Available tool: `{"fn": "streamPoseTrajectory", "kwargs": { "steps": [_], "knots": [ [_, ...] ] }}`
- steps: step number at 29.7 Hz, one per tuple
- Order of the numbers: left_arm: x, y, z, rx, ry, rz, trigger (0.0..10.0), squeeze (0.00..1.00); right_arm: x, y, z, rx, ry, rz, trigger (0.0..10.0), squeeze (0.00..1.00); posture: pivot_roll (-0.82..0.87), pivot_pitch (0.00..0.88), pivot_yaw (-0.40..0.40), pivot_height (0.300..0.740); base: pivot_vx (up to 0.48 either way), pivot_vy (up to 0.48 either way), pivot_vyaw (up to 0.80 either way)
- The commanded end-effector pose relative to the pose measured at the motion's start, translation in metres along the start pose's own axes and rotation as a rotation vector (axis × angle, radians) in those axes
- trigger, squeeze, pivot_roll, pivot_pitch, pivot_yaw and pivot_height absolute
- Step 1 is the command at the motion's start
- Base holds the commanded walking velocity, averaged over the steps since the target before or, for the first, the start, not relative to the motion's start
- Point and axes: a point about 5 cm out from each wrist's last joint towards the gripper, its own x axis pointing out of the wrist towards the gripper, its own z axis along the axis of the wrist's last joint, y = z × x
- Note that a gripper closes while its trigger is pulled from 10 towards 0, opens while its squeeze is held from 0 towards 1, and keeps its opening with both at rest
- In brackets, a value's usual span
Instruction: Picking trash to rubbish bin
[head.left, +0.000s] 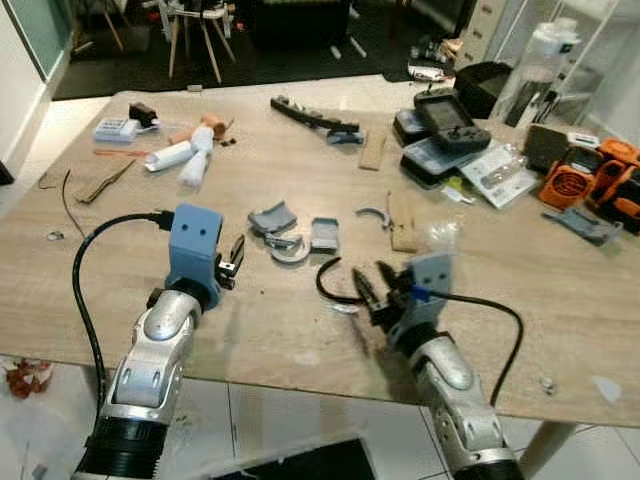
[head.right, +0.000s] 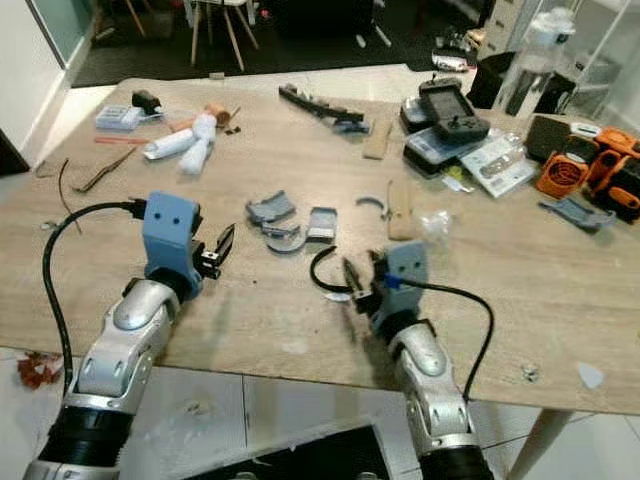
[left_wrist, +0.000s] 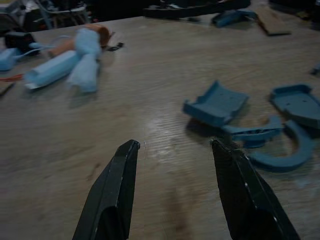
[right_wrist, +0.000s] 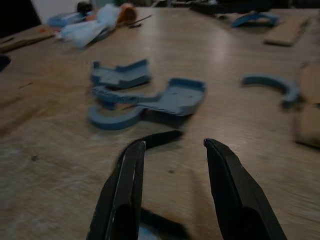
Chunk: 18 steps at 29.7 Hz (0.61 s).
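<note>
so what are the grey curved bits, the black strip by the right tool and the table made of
Grey bits: likely hard plastic, matte blue-grey, with moulded ribs and walls seen in the right wrist view.
Black strip: thin, curved, slightly glossy; plastic or rubber, hard to tell which.
Table: pale wood-grain top with a soft sheen, wood or laminate.

Head views bright and fairly sharp; wrist views dim, softly blurred.

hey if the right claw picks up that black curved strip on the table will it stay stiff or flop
The black curved strip is thin and holds an even arc, so it probably flexes slightly rather than droops. It looks light. Lying flat on the wooden table in front of the open right claw, it may slide when nudged.
</note>
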Motion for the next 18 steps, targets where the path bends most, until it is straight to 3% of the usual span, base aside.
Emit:
{"fn": "streamPoseTrajectory", "kwargs": {
  "steps": [1,2,3,4,5,6,7,9,10,12,13,14,18],
  "knots": [
    [-0.003,0.002,-0.007,0.018,0.024,0.003,10.0,0.0,-0.005,0.009,-0.009,0.009,0.057,0.058,10.0,0.0,-0.03,0.149,0.02,0.74,0.0,0.0,0.0],
    [-0.003,0.002,-0.007,0.019,0.024,0.002,10.0,0.0,-0.005,0.012,-0.01,0.009,0.065,0.074,10.0,0.0,-0.03,0.149,0.02,0.74,0.0,0.0,0.0],
    [-0.003,0.002,-0.006,0.021,0.024,0.001,10.0,0.0,-0.006,0.015,-0.011,0.004,0.074,0.098,10.0,0.4,-0.03,0.149,0.02,0.74,0.0,0.0,0.0],
    [-0.003,0.002,-0.006,0.021,0.024,0.001,10.0,0.0,-0.006,0.015,-0.011,0.004,0.074,0.098,10.0,0.4,-0.03,0.149,0.02,0.74,0.0,0.0,0.0],
    [-0.003,0.002,-0.006,0.023,0.024,0.0,10.0,0.0,-0.006,0.019,-0.012,0.005,0.082,0.117,10.0,0.78,-0.03,0.149,0.021,0.74,0.0,0.0,0.0],
    [-0.003,0.002,-0.006,0.023,0.024,0.0,10.0,0.0,-0.006,0.019,-0.012,0.005,0.082,0.117,10.0,0.78,-0.03,0.149,0.021,0.74,0.0,0.0,0.0],
    [-0.003,0.002,-0.006,0.026,0.024,-0.002,10.0,0.0,-0.007,0.024,-0.015,0.004,0.11,0.134,10.0,0.9,-0.03,0.151,0.022,0.74,0.0,0.0,0.0],
    [-0.003,0.002,-0.006,0.027,0.024,-0.002,10.0,0.0,-0.008,0.025,-0.016,0.002,0.12,0.138,10.0,0.91,-0.03,0.152,0.023,0.74,0.0,0.0,0.0],
    [-0.003,0.002,-0.006,0.026,0.024,-0.002,10.0,0.0,-0.008,0.025,-0.017,-0.017,0.131,0.134,10.0,0.78,-0.03,0.154,0.023,0.74,0.0,0.0,0.0],
    [-0.003,0.003,-0.006,0.026,0.024,-0.002,10.0,0.0,-0.007,0.025,-0.018,-0.03,0.137,0.131,10.0,0.78,-0.03,0.154,0.023,0.74,0.0,0.0,0.0],
    [-0.003,0.003,-0.006,0.026,0.024,-0.003,10.0,0.0,-0.007,0.025,-0.018,-0.039,0.139,0.128,10.0,0.09,-0.03,0.155,0.025,0.74,0.0,0.0,0.0],
    [-0.003,0.002,-0.006,0.026,0.023,-0.004,10.0,0.0,-0.007,0.023,-0.018,-0.045,0.142,0.119,10.0,0.0,-0.03,0.155,0.026,0.74,0.0,0.0,0.0],
    [-0.003,0.003,-0.006,0.025,0.023,-0.006,10.0,0.0,-0.006,0.021,-0.018,-0.048,0.151,0.11,10.0,0.0,-0.03,0.155,0.027,0.74,0.0,0.0,0.0]
  ]
}}
